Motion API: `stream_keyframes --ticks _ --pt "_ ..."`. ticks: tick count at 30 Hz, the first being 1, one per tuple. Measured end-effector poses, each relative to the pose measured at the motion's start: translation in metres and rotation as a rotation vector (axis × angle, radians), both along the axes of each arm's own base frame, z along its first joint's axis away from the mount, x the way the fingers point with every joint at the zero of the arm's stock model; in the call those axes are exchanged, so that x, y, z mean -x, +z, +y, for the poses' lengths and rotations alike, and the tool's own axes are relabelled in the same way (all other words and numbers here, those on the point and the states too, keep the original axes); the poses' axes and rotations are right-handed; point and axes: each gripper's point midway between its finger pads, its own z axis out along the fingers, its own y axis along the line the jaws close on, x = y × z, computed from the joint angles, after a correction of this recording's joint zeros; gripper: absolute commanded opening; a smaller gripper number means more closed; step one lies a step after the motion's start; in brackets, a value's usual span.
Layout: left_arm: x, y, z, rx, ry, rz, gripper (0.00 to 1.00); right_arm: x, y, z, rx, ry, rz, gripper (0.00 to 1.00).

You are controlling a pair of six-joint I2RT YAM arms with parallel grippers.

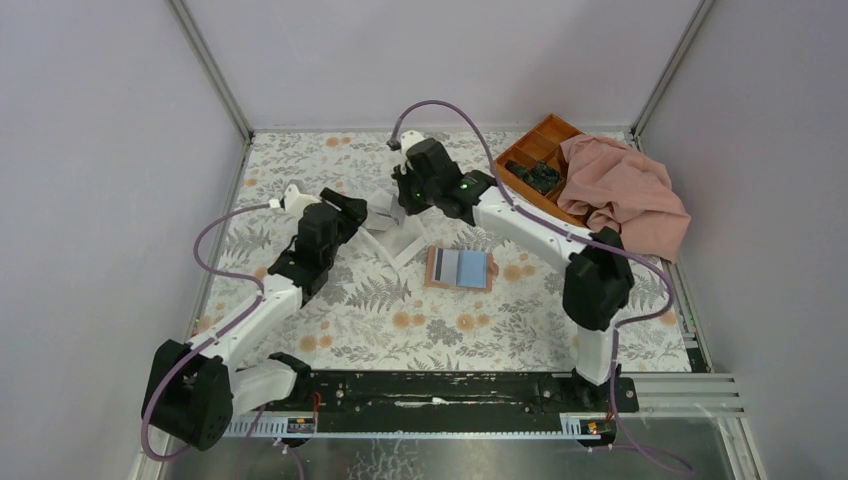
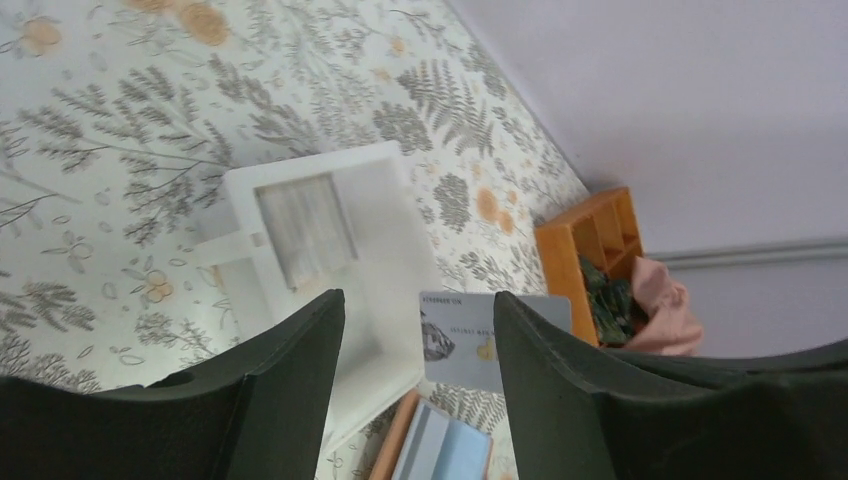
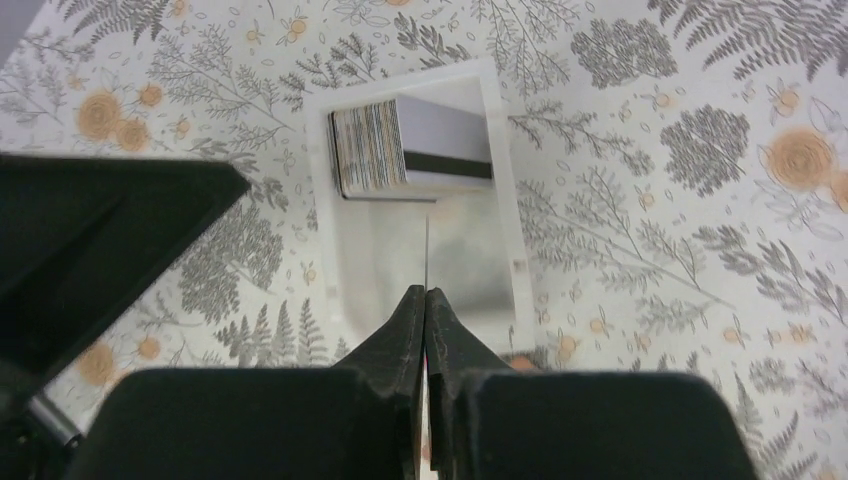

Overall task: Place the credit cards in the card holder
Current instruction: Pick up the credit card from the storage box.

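Observation:
My right gripper (image 3: 427, 292) is shut on a credit card (image 3: 427, 245), which shows edge-on as a thin line above a white box (image 3: 500, 210). A stack of more cards (image 3: 400, 145) lies in that box. In the left wrist view the held card (image 2: 462, 340) is a grey face, upright and partly behind one finger. My left gripper (image 2: 418, 300) is open short of it without touching. The tan card holder (image 1: 433, 268) lies open on the table right of the box (image 1: 395, 238), with blue cards (image 1: 470, 266) on it. Both grippers, left (image 1: 352, 208) and right (image 1: 408, 200), hover at the box.
An orange compartment tray (image 1: 545, 140) with dark items (image 1: 535, 175) stands at the back right. A pink cloth (image 1: 630, 195) is draped over its right side. Grey walls close in the floral table on three sides.

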Motion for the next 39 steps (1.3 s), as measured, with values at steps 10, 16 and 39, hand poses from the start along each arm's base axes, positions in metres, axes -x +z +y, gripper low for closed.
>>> stream_keyframes --ticks 10,16,39 --pt "0.021 0.016 -0.046 0.041 -0.345 -0.119 0.62 0.075 0.043 -0.068 -0.124 -0.059 0.016 0.0" --pt "0.044 0.021 -0.094 0.124 -0.657 -0.191 0.56 0.123 0.046 -0.106 -0.203 -0.069 0.05 0.0" --pt "0.139 0.026 -0.181 0.17 -1.324 -0.342 0.49 0.186 0.025 -0.136 -0.431 -0.021 0.295 0.0"
